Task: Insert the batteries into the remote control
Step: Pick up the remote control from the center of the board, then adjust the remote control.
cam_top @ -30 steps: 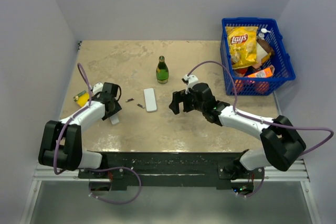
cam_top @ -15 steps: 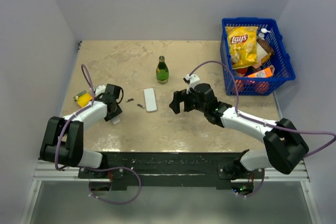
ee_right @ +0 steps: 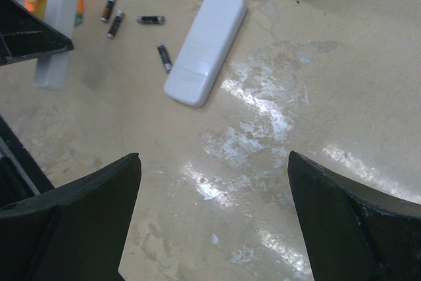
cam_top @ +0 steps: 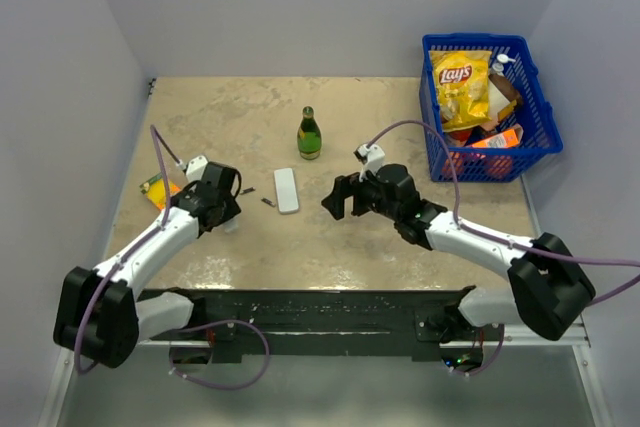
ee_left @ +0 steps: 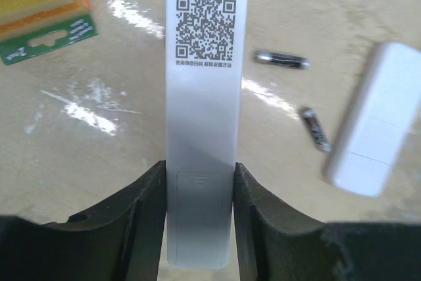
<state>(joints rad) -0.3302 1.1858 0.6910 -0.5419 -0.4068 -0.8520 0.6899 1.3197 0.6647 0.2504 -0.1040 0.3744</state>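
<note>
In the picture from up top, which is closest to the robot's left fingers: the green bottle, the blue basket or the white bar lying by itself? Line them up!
From the left fingers:
1. Long white plastic bar, just right of them.
2. Green glass bottle, farther back, mid-table.
3. Blue plastic basket, far right corner.

Bright overhead light leaves white glare streaks on the tabletop [ee_right: 253, 106] and only soft shadows. From the left wrist the QR-coded bar [ee_left: 202, 116] looks sharp, the white bar [ee_left: 368, 123] beyond it blurred.
</note>
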